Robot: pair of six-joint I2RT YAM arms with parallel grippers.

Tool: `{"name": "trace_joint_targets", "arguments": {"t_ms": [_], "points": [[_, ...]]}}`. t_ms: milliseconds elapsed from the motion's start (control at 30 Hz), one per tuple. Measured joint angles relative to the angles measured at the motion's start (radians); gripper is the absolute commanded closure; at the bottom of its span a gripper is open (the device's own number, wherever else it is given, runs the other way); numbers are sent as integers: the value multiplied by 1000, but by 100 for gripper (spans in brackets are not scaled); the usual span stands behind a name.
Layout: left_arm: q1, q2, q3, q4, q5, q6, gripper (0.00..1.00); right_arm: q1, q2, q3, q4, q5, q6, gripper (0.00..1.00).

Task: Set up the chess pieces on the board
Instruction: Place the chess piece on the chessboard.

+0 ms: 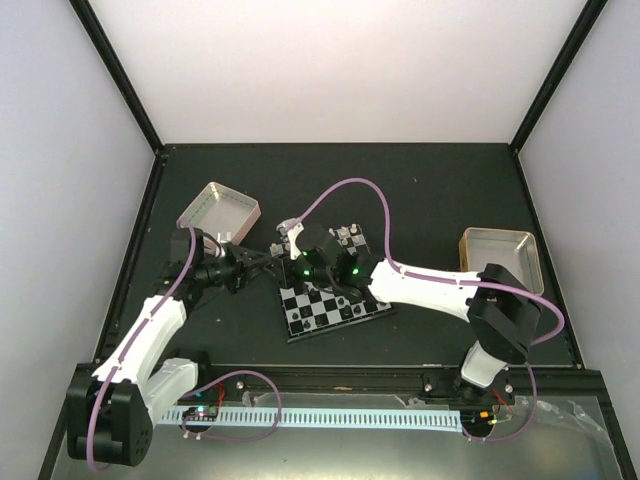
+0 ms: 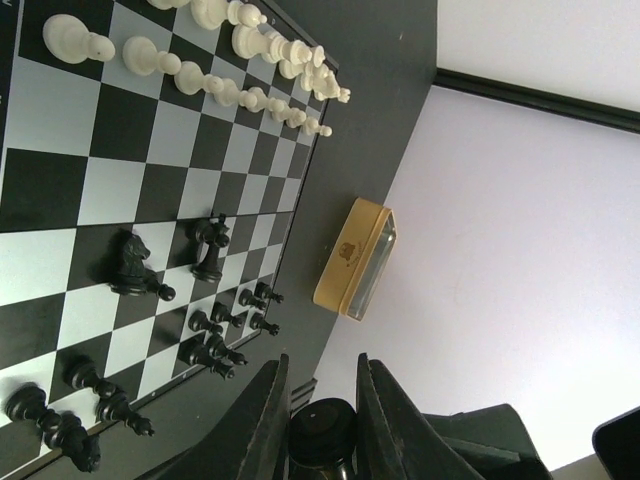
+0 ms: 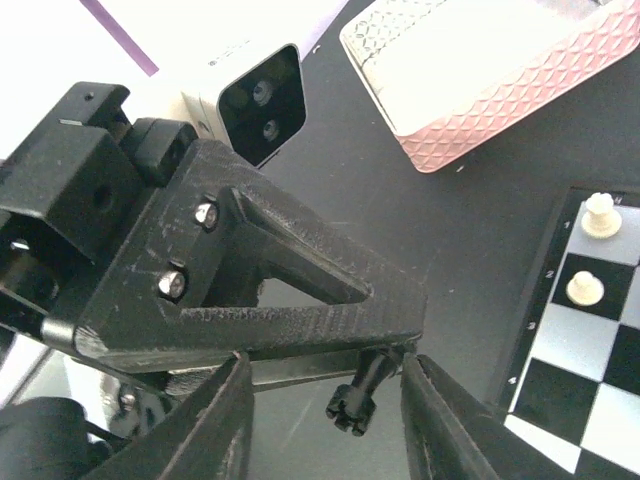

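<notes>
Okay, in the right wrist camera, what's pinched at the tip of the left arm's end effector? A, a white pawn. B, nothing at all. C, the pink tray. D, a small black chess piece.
D: the left end effector pinches one end of a small black chess piece, which sticks out from its tip.

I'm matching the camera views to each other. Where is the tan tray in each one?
Top external: tan tray at the right, mid-height.
Left wrist: tan tray mid-frame, just past the board.
Right wrist: not in it; the one there is the pink tray.
Shared landmark: the board, in all three views.
</notes>
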Motion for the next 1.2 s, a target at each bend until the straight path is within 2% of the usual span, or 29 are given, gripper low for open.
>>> {"name": "trace_joint_targets", "arguments": {"t_ms": [233,667,1000,1100,1200], "points": [[0,0,-16,14,1,-13,83,3,24,15,-43,42,6,77],[0,-2,-35,24,0,-32,85,6,33,27,-67,46,13,75],[0,-5,-39,25,-4,-44,85,14,38,28,-66,37,30,98],[0,-7,-45,31,-4,-48,80,14,38,28,-68,37,37,99],[0,-18,-50,32,-5,-51,64,14,38,29,-71,36,37,99]]}}
